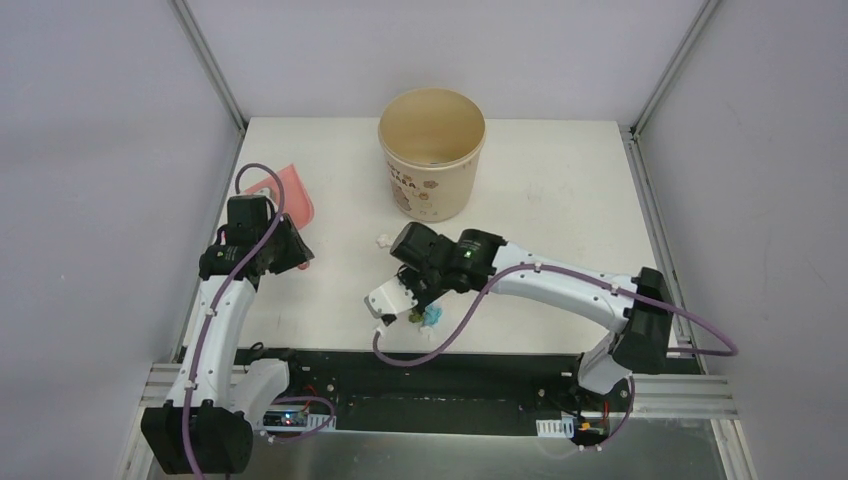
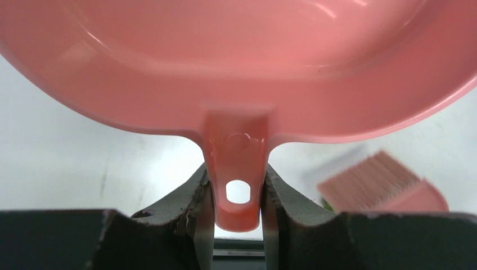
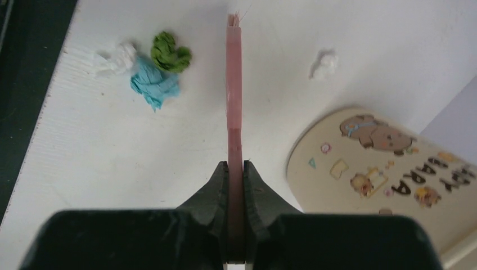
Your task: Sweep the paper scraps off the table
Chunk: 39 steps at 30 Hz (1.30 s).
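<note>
My left gripper [image 2: 237, 194] is shut on the handle of the pink dustpan [image 2: 236, 62], whose pan fills the top of the left wrist view. In the top view it [image 1: 280, 238] is at the table's left side with the dustpan [image 1: 293, 195]. My right gripper [image 3: 235, 169] is shut on the pink hand brush [image 3: 234, 95], seen edge-on. Green [image 3: 170, 52], blue [image 3: 153, 83] and white [image 3: 115, 59] paper scraps lie bunched in front of the brush, near the front edge. Another white scrap [image 3: 324, 63] lies behind the brush. The top view shows the bunch [image 1: 428, 318] beside the right gripper [image 1: 400, 302].
A tall cream paper bucket [image 1: 432, 150] with cartoon prints stands at the back middle of the white table [image 1: 560, 220]; it also shows in the right wrist view [image 3: 382, 169]. Grey walls close in the left, right and back. A black strip [image 1: 480, 365] runs along the front.
</note>
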Available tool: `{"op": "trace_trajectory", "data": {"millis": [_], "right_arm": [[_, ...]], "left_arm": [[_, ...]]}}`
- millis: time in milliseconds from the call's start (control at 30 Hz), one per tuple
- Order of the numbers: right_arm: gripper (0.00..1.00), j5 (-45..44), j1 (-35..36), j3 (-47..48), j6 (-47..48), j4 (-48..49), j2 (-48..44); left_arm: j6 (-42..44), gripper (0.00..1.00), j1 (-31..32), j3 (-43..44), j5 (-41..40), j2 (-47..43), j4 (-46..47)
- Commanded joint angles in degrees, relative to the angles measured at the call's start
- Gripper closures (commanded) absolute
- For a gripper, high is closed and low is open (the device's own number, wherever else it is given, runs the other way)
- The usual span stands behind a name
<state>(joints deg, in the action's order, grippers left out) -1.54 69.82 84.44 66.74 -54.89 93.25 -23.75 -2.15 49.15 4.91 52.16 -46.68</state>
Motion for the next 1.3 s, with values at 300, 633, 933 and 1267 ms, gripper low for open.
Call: {"op": "trace_trajectory", "data": {"millis": [300,633,933,1267], "right_arm": [[1.00,22.4,-8.7,8.5,-10.2,-24.9,-11.6],[1.00,28.0,-8.7,2.6,-17.1,-25.7,-6.4],[1.00,26.0,-14.9,3.7,-20.6,-14.1,0.8],[1.00,26.5,-24.1,13.5,-27.2,-5.9,10.1]], "left_arm": [[6.2,1.00,12.0,17.8,12.5,3.1,-26.3],[6.7,1.00,17.1,12.2,13.1,4.4,-35.0],[4.5,1.00,19.7,7.1,14.9,2.6,-40.9],[2.1,1.00,24.6,5.4,12.9,5.2,-41.8]]}}
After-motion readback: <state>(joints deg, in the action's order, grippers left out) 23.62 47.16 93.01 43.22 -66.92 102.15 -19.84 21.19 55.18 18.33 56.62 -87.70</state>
